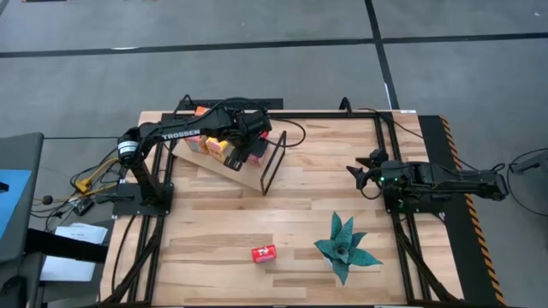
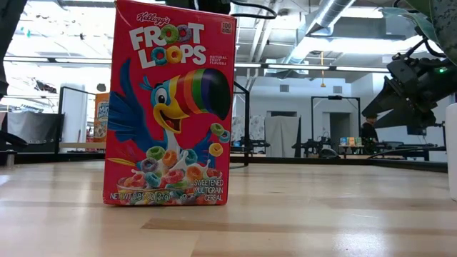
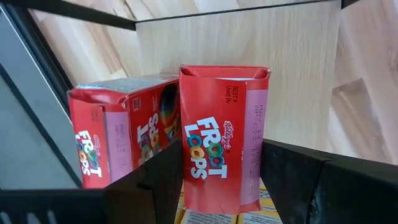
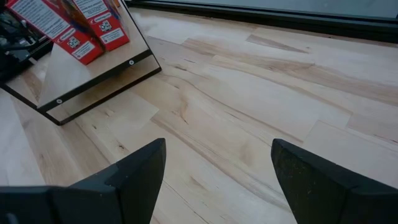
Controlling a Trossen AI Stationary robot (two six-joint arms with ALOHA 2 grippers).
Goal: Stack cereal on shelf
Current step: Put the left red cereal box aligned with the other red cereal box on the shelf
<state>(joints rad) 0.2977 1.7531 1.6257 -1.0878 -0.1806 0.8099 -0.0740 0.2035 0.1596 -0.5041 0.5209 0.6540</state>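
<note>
From above, my left gripper is over the shelf. My left wrist shows a red cereal box held between the fingers; I should lower it straight before letting go. My right gripper waits wide open.

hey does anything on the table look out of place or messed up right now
One red cereal box stands alone near the table's front edge, far from the shelf where the others are stacked. In the left wrist view, the box between the left hand fingers has a flat, intact top.
</note>
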